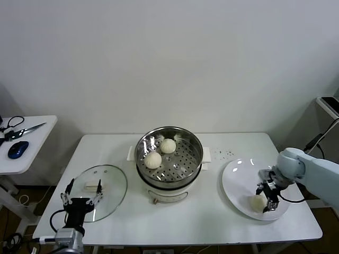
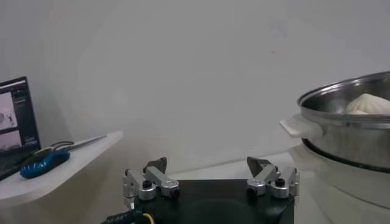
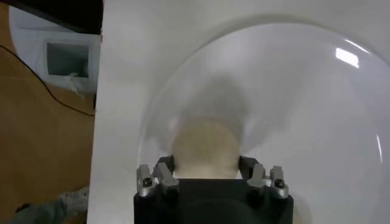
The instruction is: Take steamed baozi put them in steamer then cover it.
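Note:
The steamer (image 1: 196,151) stands mid-table on its cream-white base and holds two baozi (image 1: 168,145) (image 1: 153,160). A third baozi (image 1: 258,202) lies on the white plate (image 1: 233,174) at the right. My right gripper (image 1: 267,198) is down on the plate with its fingers against both sides of this baozi (image 3: 204,146), which still rests on the plate (image 3: 292,91). A sliver of a fourth baozi shows beside this gripper. The glass cover (image 1: 108,185) lies flat at the front left. My left gripper (image 1: 82,198) hangs open and empty at its near edge. The left wrist view shows that gripper (image 2: 210,173) and the steamer (image 2: 347,128).
A low side table (image 1: 32,159) at the far left carries scissors (image 1: 24,129) and a blue mouse (image 1: 17,149). The plate lies close to the table's right and front edges. A small patch of specks (image 1: 225,154) marks the table behind the plate.

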`<state>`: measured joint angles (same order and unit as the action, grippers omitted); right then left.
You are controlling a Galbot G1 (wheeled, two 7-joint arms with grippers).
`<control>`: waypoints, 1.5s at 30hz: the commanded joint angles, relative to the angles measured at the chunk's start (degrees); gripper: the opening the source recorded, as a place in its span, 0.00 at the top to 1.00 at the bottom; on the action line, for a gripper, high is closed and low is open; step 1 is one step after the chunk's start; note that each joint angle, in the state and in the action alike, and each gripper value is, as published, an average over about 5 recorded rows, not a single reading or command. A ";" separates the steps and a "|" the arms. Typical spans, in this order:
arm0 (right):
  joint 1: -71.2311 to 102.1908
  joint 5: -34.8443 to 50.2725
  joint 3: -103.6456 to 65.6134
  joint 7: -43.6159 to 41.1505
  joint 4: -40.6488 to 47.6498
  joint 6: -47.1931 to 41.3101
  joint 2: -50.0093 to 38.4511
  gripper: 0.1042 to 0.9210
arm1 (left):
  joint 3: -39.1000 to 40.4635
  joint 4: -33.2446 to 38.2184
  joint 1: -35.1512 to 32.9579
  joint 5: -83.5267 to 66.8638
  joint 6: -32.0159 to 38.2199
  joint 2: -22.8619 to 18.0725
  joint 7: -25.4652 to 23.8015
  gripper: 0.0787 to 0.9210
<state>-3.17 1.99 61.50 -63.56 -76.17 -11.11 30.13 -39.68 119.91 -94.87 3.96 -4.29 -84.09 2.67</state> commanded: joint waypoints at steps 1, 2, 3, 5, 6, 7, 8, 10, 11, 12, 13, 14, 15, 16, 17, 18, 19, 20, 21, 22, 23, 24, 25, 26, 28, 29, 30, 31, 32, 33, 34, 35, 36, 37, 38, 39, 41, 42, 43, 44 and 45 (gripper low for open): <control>-12.51 1.22 6.81 -1.24 1.01 7.49 1.85 0.31 | 0.08 -0.09 -0.04 -0.04 0.04 0.03 -0.02 0.12; -16.02 1.11 9.00 -1.69 1.06 9.87 2.58 0.32 | 0.10 -0.09 -0.02 -0.04 0.04 0.03 -0.02 0.12; -20.19 0.98 11.71 -2.23 1.04 12.65 3.46 0.32 | 0.13 -0.06 0.00 -0.04 0.03 0.04 -0.02 0.12; -28.51 0.84 16.94 -3.29 0.83 17.69 5.98 0.32 | 0.16 0.03 -0.01 -0.05 0.04 0.02 -0.03 0.12; -32.34 0.88 19.30 -3.65 0.69 19.80 7.41 0.32 | 0.17 0.08 -0.04 -0.06 0.05 0.00 -0.03 0.12; -36.54 0.84 21.66 -3.96 0.50 22.28 9.08 0.32 | 0.17 0.13 -0.06 -0.06 0.08 -0.06 -0.03 0.12; -39.83 0.66 23.37 -4.19 0.25 24.51 10.82 0.32 | 0.16 0.18 -0.08 -0.06 0.12 -0.12 -0.04 0.12; -44.97 0.03 25.89 -4.55 -0.49 29.04 14.08 0.32 | 0.17 0.30 -0.11 -0.06 0.17 -0.26 -0.04 0.12; -47.04 -0.32 26.41 -4.76 -1.02 31.20 15.77 0.32 | 0.19 0.35 -0.11 -0.08 0.18 -0.32 -0.05 0.12; -48.25 -0.59 26.41 -4.96 -1.53 32.72 17.20 0.32 | 0.23 0.41 -0.09 -0.09 0.17 -0.33 -0.07 0.12; -49.09 -0.79 25.97 -5.21 -2.06 34.05 18.86 0.31 | 0.31 0.45 -0.04 -0.12 0.12 -0.34 -0.08 0.12; -49.60 -0.84 25.38 -5.46 -2.50 34.98 20.37 0.31 | 0.39 0.46 0.03 -0.15 0.07 -0.34 -0.09 0.12; -49.94 -0.76 24.62 -5.69 -2.83 35.65 21.96 0.31 | 0.47 0.43 0.13 -0.18 0.03 -0.35 -0.10 0.12; -49.91 -0.54 23.72 -5.94 -3.04 36.03 23.59 0.31 | 0.55 0.40 0.22 -0.18 0.00 -0.38 -0.11 0.12; -49.77 -0.41 22.74 -6.19 -3.21 36.36 25.31 0.31 | 0.63 0.37 0.28 -0.19 -0.02 -0.43 -0.11 0.12; -49.51 -0.32 21.88 -6.34 -3.29 36.51 26.71 0.31 | 0.67 0.35 0.31 -0.18 -0.03 -0.48 -0.11 0.12; -49.01 -0.56 20.73 -6.53 -3.46 36.80 28.30 0.31 | 0.70 0.35 0.27 -0.18 0.00 -0.53 -0.12 0.12; -48.45 -0.97 19.65 -6.69 -3.65 37.18 29.88 0.31 | 0.70 0.37 0.20 -0.18 0.06 -0.56 -0.13 0.12; -47.77 -1.66 18.60 -6.82 -3.92 37.58 31.34 0.31 | 0.65 0.39 0.14 -0.22 0.10 -0.59 -0.18 0.12; -46.97 -2.35 17.60 -6.98 -4.22 37.96 32.75 0.31 | 0.57 0.41 0.05 -0.29 0.15 -0.61 -0.25 0.12; -46.06 -3.05 16.65 -7.11 -4.58 38.24 34.24 0.31 | 0.46 0.42 -0.03 -0.37 0.20 -0.63 -0.33 0.12; -45.22 -3.50 16.02 -7.15 -4.83 38.37 35.62 0.31 | 0.35 0.41 -0.08 -0.47 0.25 -0.67 -0.40 0.12; -44.24 -3.98 15.49 -7.17 -5.01 38.41 37.00 0.31 | 0.22 0.40 -0.14 -0.57 0.30 -0.70 -0.47 0.12; -43.27 -4.43 15.15 -7.18 -5.08 38.42 38.17 0.31 | 0.11 0.38 -0.20 -0.65 0.37 -0.72 -0.51 0.12; -41.00 -5.82 14.70 -7.12 -4.93 38.56 40.44 0.31 | -0.04 0.33 -0.27 -0.78 0.50 -0.70 -0.52 0.12; -39.71 -6.75 14.53 -7.10 -4.79 38.71 41.44 0.31 | -0.09 0.30 -0.26 -0.83 0.56 -0.68 -0.52 0.12; -38.33 -7.80 14.32 -7.10 -4.67 38.90 42.32 0.31 | -0.10 0.24 -0.21 -0.88 0.60 -0.70 -0.51 0.12; -36.65 -9.11 14.03 -7.06 -4.55 39.13 43.25 0.31 | -0.09 0.17 -0.14 -0.91 0.63 -0.77 -0.50 0.12; -35.09 -10.27 13.79 -7.03 -4.46 39.36 44.09 0.31 | -0.08 0.09 -0.07 -0.92 0.66 -0.87 -0.49 0.12; -33.46 -11.26 13.67 -7.01 -4.37 39.50 44.83 0.31 | -0.06 0.03 -0.03 -0.92 0.69 -0.98 -0.49 0.12; -31.94 -12.17 13.65 -6.98 -4.30 39.60 45.49 0.30 | -0.03 -0.02 0.00 -0.92 0.71 -1.09 -0.49 0.12; -30.62 -12.94 13.71 -6.96 -4.22 39.69 46.04 0.30 | -0.02 -0.06 0.02 -0.93 0.73 -1.16 -0.49 0.12; -29.65 -13.42 13.90 -6.97 -4.12 39.81 46.49 0.30 | -0.04 -0.08 0.02 -0.94 0.74 -1.19 -0.49 0.12; -28.70 -13.92 14.10 -6.98 -3.99 39.96 46.91 0.30 | -0.08 -0.11 0.03 -0.96 0.75 -1.22 -0.48 0.12; -28.14 -14.35 14.28 -6.98 -3.82 40.16 47.16 0.30 | -0.13 -0.15 0.06 -1.03 0.75 -1.24 -0.44 0.12; -27.63 -14.83 14.40 -6.96 -3.64 40.39 47.35 0.30 | -0.19 -0.20 0.08 -1.13 0.73 -1.29 -0.40 0.12; -26.77 -15.70 14.47 -6.92 -3.31 40.89 47.54 0.30 | -0.29 -0.41 0.09 -1.37 0.76 -1.42 -0.32 0.12; -26.42 -16.00 14.54 -6.90 -3.22 41.06 47.55 0.30 | -0.32 -0.58 0.07 -1.47 0.83 -1.49 -0.29 0.12; -26.13 -16.17 14.66 -6.87 -3.23 41.17 47.53 0.29 | -0.34 -0.77 0.05 -1.54 0.91 -1.55 -0.28 0.12; -25.89 -16.21 14.80 -6.85 -3.26 41.26 47.49 0.29 | -0.36 -0.97 0.03 -1.57 1.02 -1.59 -0.29 0.12; -25.68 -16.17 14.96 -6.81 -3.29 41.29 47.42 0.29 | -0.38 -1.16 0.02 -1.58 1.13 -1.62 -0.28 0.12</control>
<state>-34.16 -9.99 76.50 -70.21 -79.63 28.06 72.59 -40.00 119.44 -94.83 2.69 -3.49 -85.49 2.36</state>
